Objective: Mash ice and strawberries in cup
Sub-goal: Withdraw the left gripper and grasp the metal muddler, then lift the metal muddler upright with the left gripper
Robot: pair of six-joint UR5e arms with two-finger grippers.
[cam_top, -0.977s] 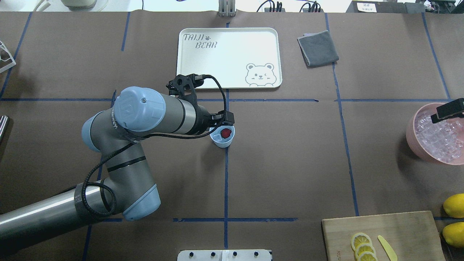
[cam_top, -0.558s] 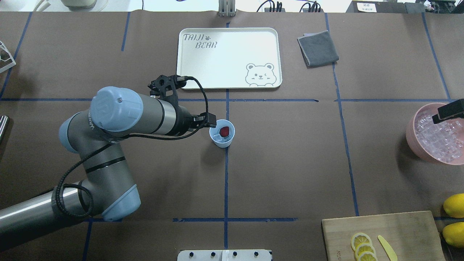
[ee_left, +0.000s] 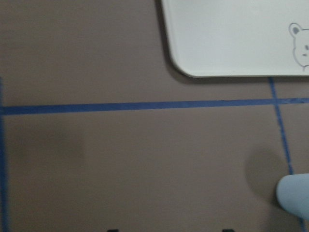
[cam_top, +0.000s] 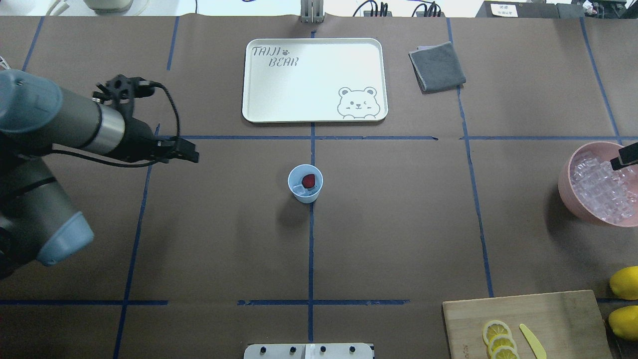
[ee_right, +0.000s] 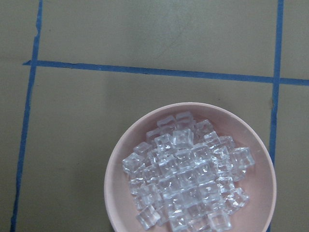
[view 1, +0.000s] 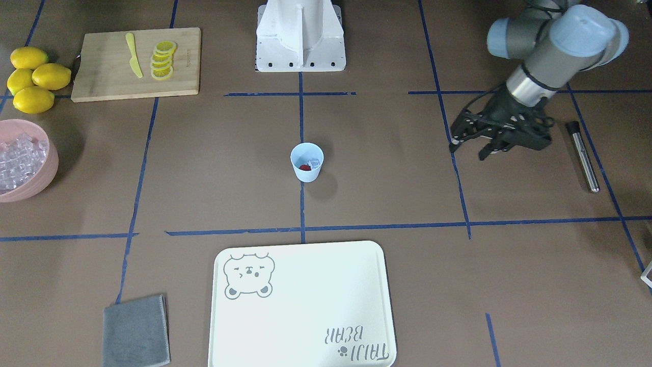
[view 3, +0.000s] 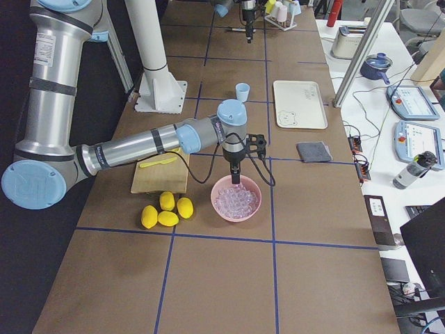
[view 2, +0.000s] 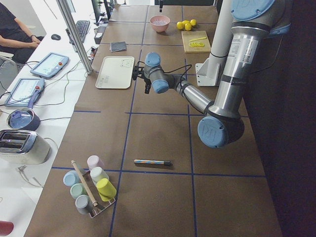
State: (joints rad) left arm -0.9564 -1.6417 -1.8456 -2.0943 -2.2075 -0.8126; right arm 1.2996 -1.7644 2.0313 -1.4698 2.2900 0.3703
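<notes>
- The left gripper (view 1: 467, 151), fingers spread and holding nothing, hangs over bare table (view 1: 387, 153) in the right part of the front-facing view. The metal rod (view 1: 584, 158), black-capped and apparently the masher, lies flat just to its right, untouched.
- The right gripper (cam_top: 625, 158) sits at the right edge of the overhead view, above the pink bowl (cam_top: 565, 185) of spare ice (ee_right: 186, 179). Its fingers are wide apart.
- The cup (cam_top: 305, 183) stands upright and alone at the centre of the overhead frame, on a blue tape line (cam_top: 311, 239), below the white tray (cam_top: 314, 80). Inside it, the strawberry (cam_top: 309, 181) rests beside a few ice cubes (cam_top: 298, 190).
- Risk one: the rod is thin, round and smooth. A pinch away from its middle could let it roll off across the table or swing in the fingers.
- Risk two: the cup looks light and nothing holds it. A masher pushed down off-centre, or against the wall, would likely tip or skate it, spilling the contents.
- Risk three: hard, slick cubes may squirt out from under the rod and over the rim. The small berry may slip sideways instead of crushing.
- Mashing has in all likelihood not begun; the berry appears whole.
</notes>
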